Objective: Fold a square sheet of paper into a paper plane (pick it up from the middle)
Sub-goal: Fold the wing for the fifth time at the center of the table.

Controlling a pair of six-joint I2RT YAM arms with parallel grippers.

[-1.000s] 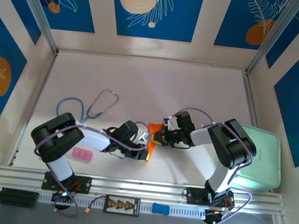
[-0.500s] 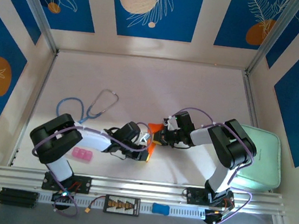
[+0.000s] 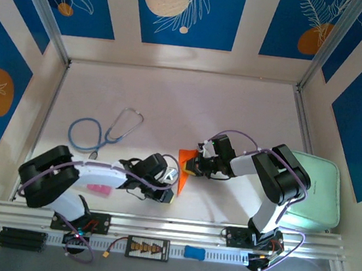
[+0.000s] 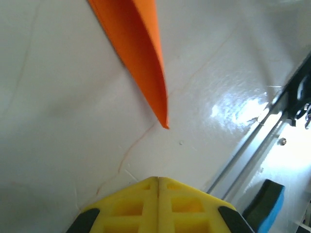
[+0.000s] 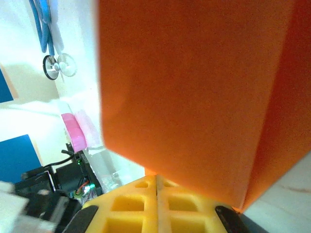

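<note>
Orange paper plane (image 3: 184,159); blue stethoscope (image 3: 106,139); pale green tray (image 3: 320,186).

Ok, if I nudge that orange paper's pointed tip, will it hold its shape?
Probably not: the orange paper looks thin, so the tip would likely bend. The fold along it may add some lengthwise stiffness. It's likely very light, sliding easily on the glossy table.

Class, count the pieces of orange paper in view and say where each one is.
1. The orange paper sits mid-table, clamped in the right gripper, its pointed tip just ahead of the shut left gripper, not touching it. The grippers hide part of it.
</note>
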